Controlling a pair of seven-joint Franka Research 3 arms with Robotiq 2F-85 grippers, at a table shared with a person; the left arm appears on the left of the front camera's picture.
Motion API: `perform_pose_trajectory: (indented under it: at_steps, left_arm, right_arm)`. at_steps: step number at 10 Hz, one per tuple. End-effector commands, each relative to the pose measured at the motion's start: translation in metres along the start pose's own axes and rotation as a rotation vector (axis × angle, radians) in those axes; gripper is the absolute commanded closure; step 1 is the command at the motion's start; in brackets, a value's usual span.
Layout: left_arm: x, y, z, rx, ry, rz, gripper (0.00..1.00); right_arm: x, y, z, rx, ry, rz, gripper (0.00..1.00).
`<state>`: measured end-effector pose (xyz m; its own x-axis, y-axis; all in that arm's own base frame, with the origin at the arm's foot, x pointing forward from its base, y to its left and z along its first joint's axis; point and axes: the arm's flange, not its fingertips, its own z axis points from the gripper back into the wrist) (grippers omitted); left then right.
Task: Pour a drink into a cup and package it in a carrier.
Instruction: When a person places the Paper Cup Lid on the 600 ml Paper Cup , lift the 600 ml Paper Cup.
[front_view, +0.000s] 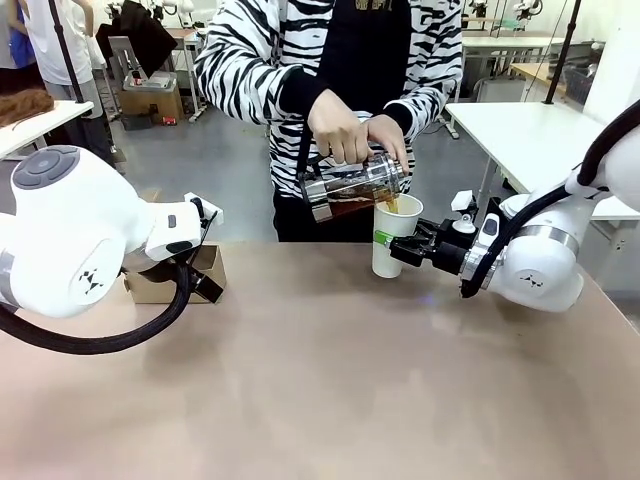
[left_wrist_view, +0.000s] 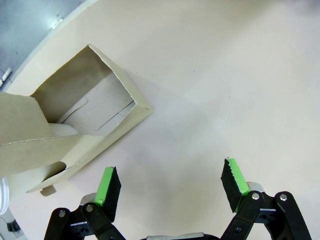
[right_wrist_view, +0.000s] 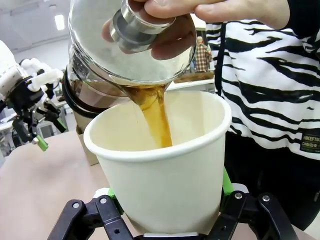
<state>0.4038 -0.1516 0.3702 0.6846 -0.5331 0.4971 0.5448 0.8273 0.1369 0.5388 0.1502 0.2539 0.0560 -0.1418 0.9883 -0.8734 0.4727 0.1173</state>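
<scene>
A person's hands tilt a clear glass jug over the white paper cup, which has no lid on it. A stream of brown drink runs into the cup. My right gripper is shut on the cup's middle, and the cup stands upright near the table's far edge. The brown cardboard carrier sits at the far left. My left gripper hangs open over bare table just beside it, holding nothing.
The person in a striped top stands close behind the far edge. The beige table has wide free room in the middle and front. My left arm's white body hides part of the carrier in the front view.
</scene>
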Motion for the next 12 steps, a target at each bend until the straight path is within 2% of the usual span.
perform_pose_trajectory:
  at_steps: [1, 12]
  left_arm:
    - [0.0000, -0.0002, 0.0004, -0.002, -0.001, 0.000, 0.00]
    - [0.0000, -0.0002, 0.0004, -0.002, -0.001, 0.000, 0.00]
  right_arm:
    - [0.0014, 0.0006, -0.0018, -0.007, -0.007, 0.002, 0.20]
    - [0.0014, 0.0006, -0.0018, -0.007, -0.007, 0.002, 0.20]
